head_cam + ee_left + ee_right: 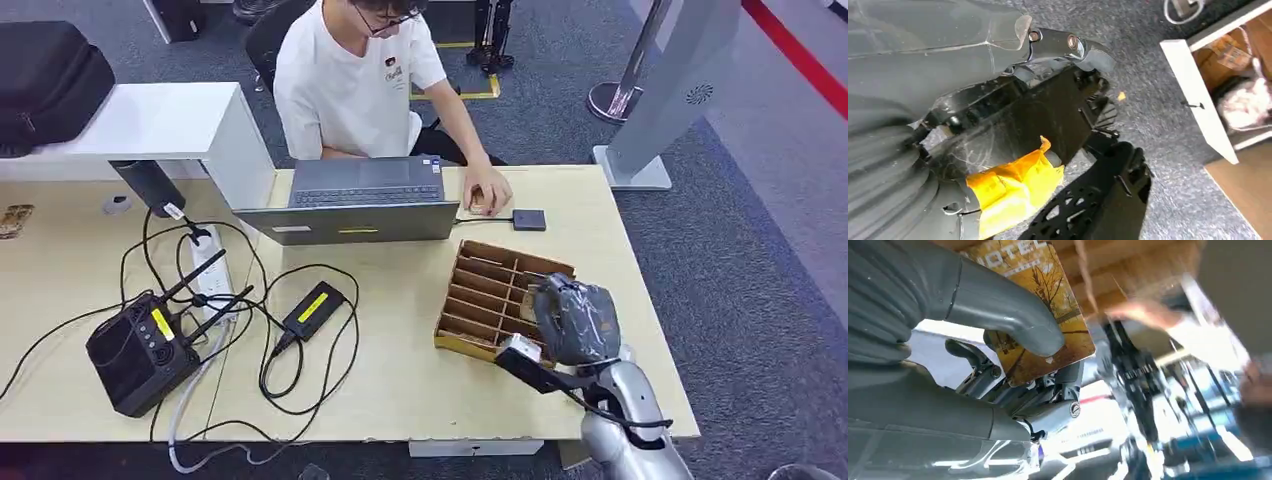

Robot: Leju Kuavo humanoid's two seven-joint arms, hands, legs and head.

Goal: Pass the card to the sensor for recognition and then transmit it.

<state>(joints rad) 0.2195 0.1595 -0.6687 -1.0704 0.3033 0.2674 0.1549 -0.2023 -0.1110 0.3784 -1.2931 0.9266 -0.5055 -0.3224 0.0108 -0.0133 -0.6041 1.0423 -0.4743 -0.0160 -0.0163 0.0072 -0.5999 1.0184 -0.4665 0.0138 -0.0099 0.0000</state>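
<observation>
Card [1040,315] sat pinched between the right hand's [575,318] thumb and fingers, just over the wooden slotted tray [480,295]; pickup looked done; next, carrying it ahead to the black sensor [528,219]; left hand's [1013,100] state unclear.

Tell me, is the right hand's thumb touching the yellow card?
Touching. In the right wrist view the grey thumb lies pressed across the face of the yellow card, no gap between them.
</observation>
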